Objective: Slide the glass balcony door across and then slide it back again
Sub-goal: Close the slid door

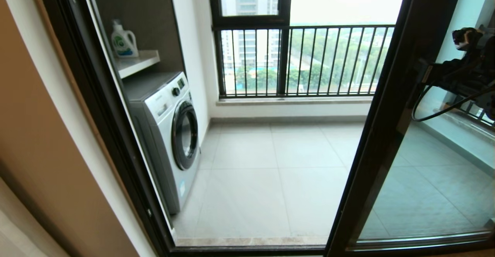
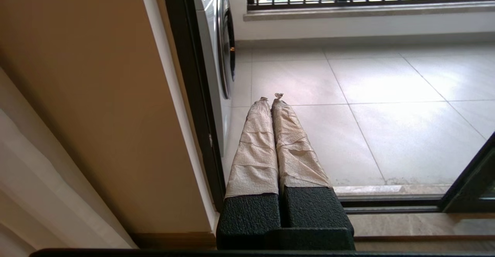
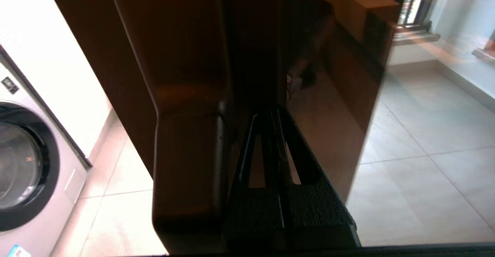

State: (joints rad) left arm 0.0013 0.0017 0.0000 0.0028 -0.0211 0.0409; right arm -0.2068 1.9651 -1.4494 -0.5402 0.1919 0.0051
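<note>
Standing at the right of the head view, the glass balcony door [image 1: 390, 133] is slid well across, its dark upright slanting from the upper right down to the bottom centre, with the opening onto the tiled balcony floor [image 1: 270, 179] to its left. One washing machine [image 1: 170, 133] sits at the left of that opening; there is lettering on its panel, too small to read. Above it, one white shelf [image 1: 137, 62] carries one white detergent bottle [image 1: 123, 42] with a green label, the writing on it not legible. One window with black railing bars [image 1: 301, 59] fills the upper centre. The right gripper [image 3: 273, 113] is up against the door's dark frame, its two black fingers pressed together with nothing between them, the tips close to or touching the frame just beside the slim dark handle [image 3: 189, 164] at lower centre of the right wrist view; the right arm [image 1: 464, 71] shows at the right edge of the head view. The left gripper [image 2: 272, 99] hangs low near the door track [image 2: 390, 204], both paper-wrapped fingers [image 2: 255, 148] closed against each other, holding nothing, pointing out over the tiles beside the washing machine.
</note>
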